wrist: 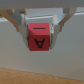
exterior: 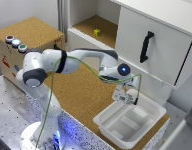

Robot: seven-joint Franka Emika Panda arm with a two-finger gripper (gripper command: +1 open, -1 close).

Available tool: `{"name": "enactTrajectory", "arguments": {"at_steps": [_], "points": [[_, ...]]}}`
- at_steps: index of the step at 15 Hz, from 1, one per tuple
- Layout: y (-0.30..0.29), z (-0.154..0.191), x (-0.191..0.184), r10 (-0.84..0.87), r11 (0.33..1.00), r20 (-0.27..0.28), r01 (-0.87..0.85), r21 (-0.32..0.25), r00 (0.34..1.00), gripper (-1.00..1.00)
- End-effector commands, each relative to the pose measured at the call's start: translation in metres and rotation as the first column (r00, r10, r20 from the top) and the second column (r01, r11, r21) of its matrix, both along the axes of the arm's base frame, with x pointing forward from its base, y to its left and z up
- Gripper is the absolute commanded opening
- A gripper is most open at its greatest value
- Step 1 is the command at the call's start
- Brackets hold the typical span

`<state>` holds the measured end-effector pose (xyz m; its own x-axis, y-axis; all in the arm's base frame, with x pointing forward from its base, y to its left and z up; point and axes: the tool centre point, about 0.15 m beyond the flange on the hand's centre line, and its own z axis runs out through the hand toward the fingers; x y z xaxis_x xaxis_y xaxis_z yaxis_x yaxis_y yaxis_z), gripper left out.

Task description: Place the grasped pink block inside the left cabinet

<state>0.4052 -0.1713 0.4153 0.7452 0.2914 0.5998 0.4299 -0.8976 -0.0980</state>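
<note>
- Cork covers the bench across the middle of the exterior view, with a white tray at lower right.
- Above the tray's far rim hangs the gripper; its fingers are clamped on the pink block, which shows a letter A in the wrist view.
- At upper centre, the left cabinet stands open, a small yellow block on its cork floor.
- Right of it is a white cabinet with a black handle.
</note>
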Motion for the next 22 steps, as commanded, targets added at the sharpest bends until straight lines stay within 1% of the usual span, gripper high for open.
{"name": "enactTrajectory", "arguments": {"at_steps": [1, 4, 5, 6, 7, 8, 10, 11, 12, 13, 15, 17, 19, 22], "points": [[0.128, 0.025, -0.009, -0.093, 0.976, 0.048, 0.100, -0.194, 0.995, -1.00], [0.177, 0.041, 0.002, -0.047, 0.976, 0.038, 0.054, -0.211, 0.998, -1.00], [0.191, 0.046, 0.010, -0.035, 0.978, 0.051, 0.044, -0.206, 0.998, -1.00], [0.202, 0.050, 0.018, -0.018, 0.983, 0.053, 0.028, -0.184, 0.998, -1.00], [0.218, 0.055, 0.027, 0.012, 0.987, 0.069, -0.001, -0.163, 0.998, -1.00], [0.233, 0.057, 0.038, 0.033, 0.987, 0.064, -0.023, -0.160, 0.997, -1.00], [0.268, 0.054, 0.059, 0.064, 0.985, 0.087, -0.049, -0.167, 0.994, -1.00], [0.282, 0.051, 0.069, 0.065, 0.985, 0.076, -0.052, -0.162, 0.995, -1.00], [0.297, 0.049, 0.078, 0.061, 0.982, 0.089, -0.044, -0.183, 0.994, -1.00], [0.309, 0.049, 0.086, 0.047, 0.981, 0.097, -0.027, -0.193, 0.994, -1.00], [0.335, 0.054, 0.110, -0.044, 0.973, 0.125, 0.071, -0.222, 0.991, -1.00], [0.350, 0.062, 0.131, -0.150, 0.957, 0.149, 0.181, -0.227, 0.977, -1.00], [0.357, 0.072, 0.154, -0.267, 0.935, 0.163, 0.296, -0.195, 0.950, -1.00], [0.359, 0.094, 0.183, -0.376, 0.881, 0.200, 0.416, -0.227, 0.905, -1.00]]}}
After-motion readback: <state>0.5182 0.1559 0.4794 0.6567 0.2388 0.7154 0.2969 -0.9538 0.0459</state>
